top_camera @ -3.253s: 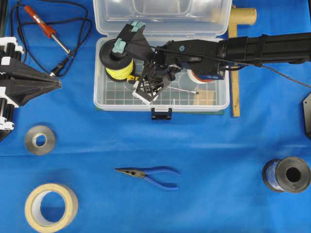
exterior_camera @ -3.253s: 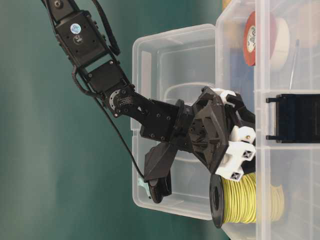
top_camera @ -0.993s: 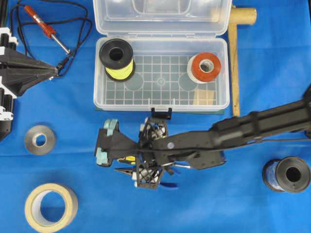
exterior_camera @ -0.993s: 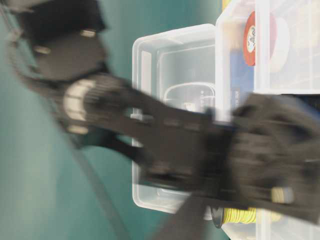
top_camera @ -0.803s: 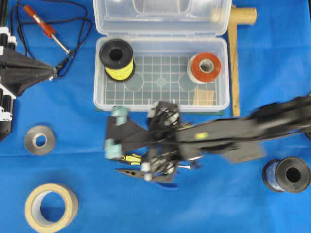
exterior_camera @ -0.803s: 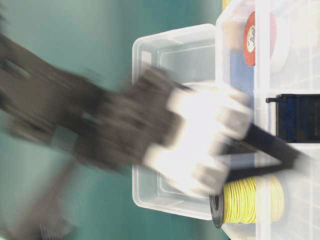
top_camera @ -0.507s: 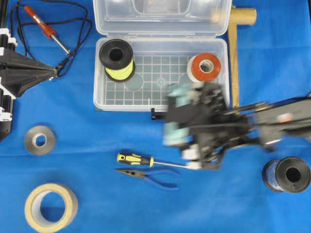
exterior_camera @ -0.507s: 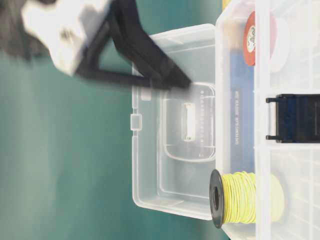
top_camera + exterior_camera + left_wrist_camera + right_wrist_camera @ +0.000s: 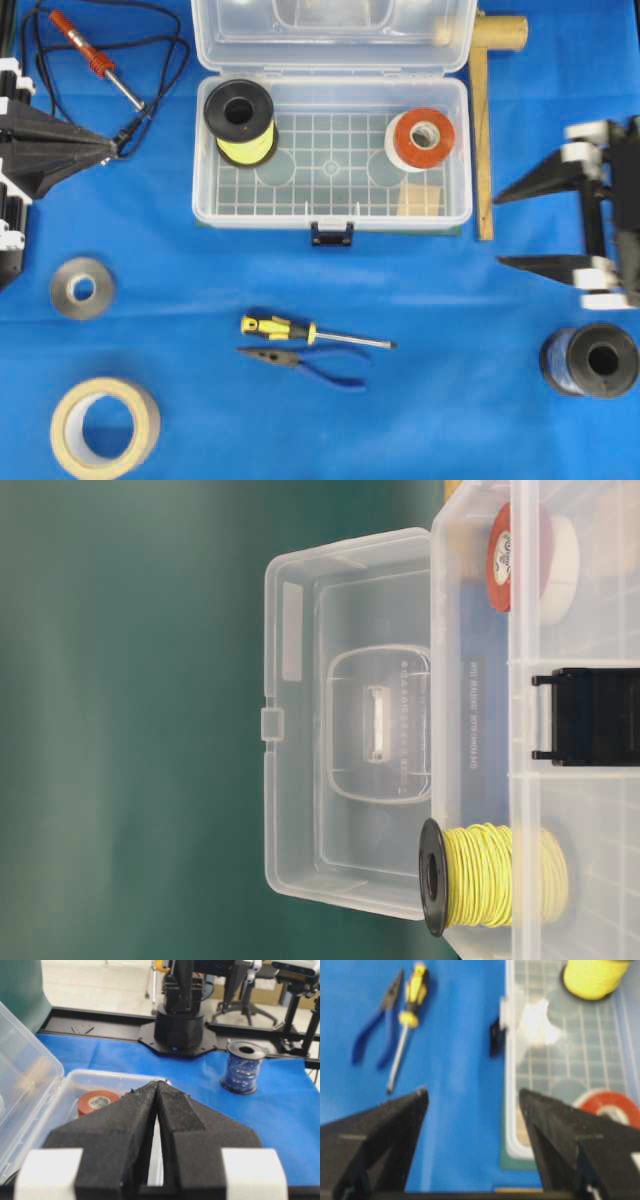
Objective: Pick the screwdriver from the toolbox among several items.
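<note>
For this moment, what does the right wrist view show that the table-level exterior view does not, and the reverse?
Only the right wrist view shows the screwdriver lying on the blue cloth beside the blue-handled pliers, outside the toolbox, and the open right pincer holding nothing. Only the table-level view shows the raised clear lid against the green backdrop. Both show the toolbox, its black latch, the yellow wire spool and the red tape roll.

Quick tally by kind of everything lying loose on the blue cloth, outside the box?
Tape rolls: 2, grey roll, tan masking roll
Wire spools: 1, blue-wire spool
Hand tools: 4, yellow-and-black screwdriver, blue-handled pliers, red-handled soldering iron, wooden mallet
Total: 7
</note>
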Robot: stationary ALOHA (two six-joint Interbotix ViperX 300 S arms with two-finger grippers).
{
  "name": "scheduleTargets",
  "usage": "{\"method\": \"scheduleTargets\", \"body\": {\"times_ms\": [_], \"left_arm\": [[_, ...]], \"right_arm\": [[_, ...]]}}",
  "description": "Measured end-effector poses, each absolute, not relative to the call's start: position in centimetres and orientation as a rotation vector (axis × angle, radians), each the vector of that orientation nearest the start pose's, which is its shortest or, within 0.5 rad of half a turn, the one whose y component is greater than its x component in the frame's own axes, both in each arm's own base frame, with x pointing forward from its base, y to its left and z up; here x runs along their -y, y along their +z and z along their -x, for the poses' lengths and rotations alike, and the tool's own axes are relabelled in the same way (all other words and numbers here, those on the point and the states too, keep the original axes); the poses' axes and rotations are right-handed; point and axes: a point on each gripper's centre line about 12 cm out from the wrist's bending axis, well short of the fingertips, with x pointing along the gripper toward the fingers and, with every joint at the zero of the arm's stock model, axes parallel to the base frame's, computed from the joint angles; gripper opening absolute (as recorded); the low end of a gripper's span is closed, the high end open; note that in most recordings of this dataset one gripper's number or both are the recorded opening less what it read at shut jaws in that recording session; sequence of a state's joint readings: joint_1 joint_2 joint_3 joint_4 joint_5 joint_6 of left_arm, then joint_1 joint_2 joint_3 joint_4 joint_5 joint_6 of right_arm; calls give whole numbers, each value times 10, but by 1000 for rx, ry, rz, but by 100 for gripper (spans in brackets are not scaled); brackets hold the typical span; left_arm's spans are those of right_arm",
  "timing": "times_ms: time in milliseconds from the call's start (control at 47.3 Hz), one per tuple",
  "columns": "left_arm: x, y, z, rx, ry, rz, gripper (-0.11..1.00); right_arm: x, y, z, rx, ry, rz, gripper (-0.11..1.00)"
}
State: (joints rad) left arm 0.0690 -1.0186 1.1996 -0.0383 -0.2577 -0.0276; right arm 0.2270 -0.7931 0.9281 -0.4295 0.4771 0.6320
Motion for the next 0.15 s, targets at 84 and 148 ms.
{"method": "scheduleTargets", "body": {"times_ms": [84, 148], "left_arm": [[-14, 289, -188, 76, 76, 62, 0], [-14, 288, -188, 73, 76, 61, 0]], "right_arm": [[-23, 267, -205, -536, -33, -119, 75], [-18, 258, -195, -526, -42, -122, 75]]}}
